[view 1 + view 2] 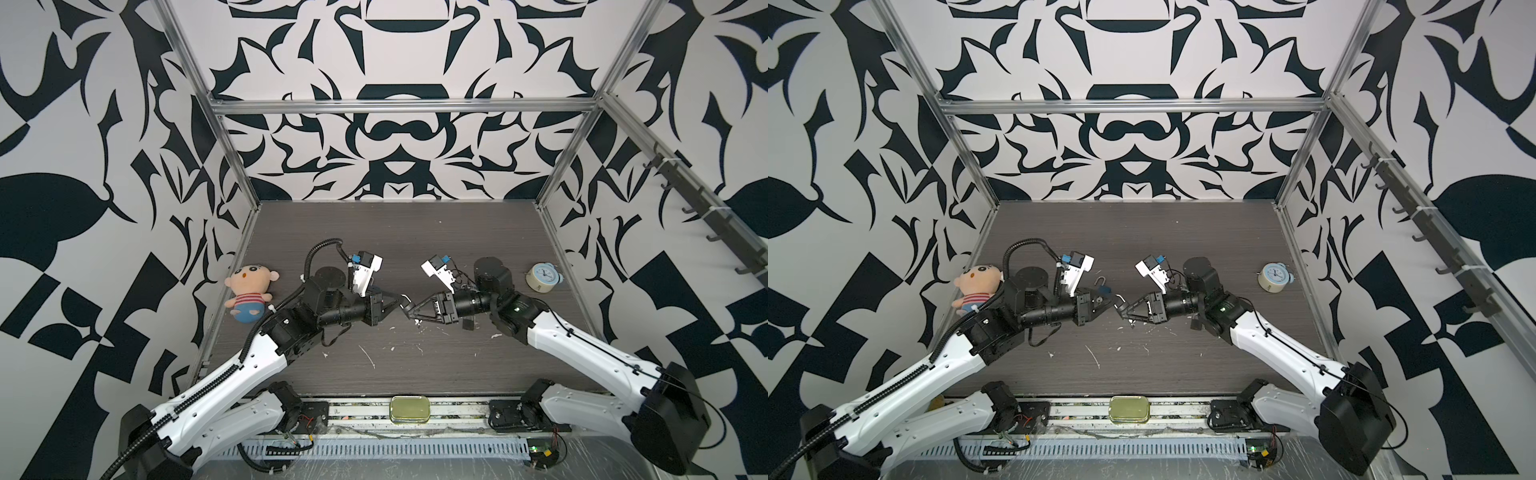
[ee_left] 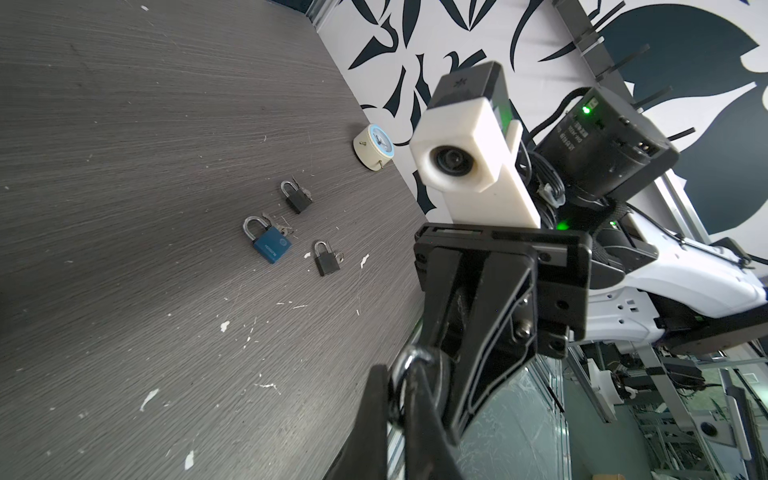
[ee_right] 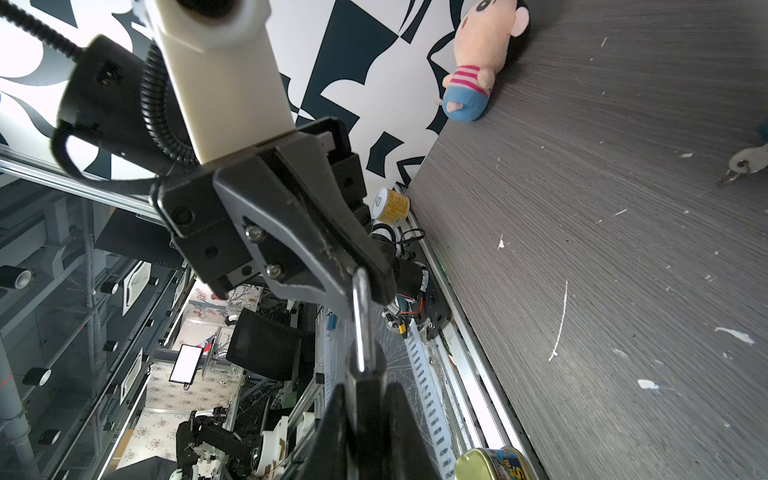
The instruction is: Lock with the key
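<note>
Right wrist view has the padlock [image 3: 374, 360] strung between my two grippers: right gripper [image 3: 365, 388] clenched on its body, left gripper [image 3: 362, 286] pinched on the shackle [image 3: 360, 320], long axis running straight fingertip to fingertip. Can't spot a key in it. Blue padlock [image 2: 268, 243] lies on the table [image 2: 124, 208] well beyond my left gripper, with open room underneath.

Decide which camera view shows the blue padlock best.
The left wrist view: the blue padlock lies whole on the table, body and shackle clear. In a top view it shows small, half hidden by the left arm. The right wrist view catches only its edge.
</note>
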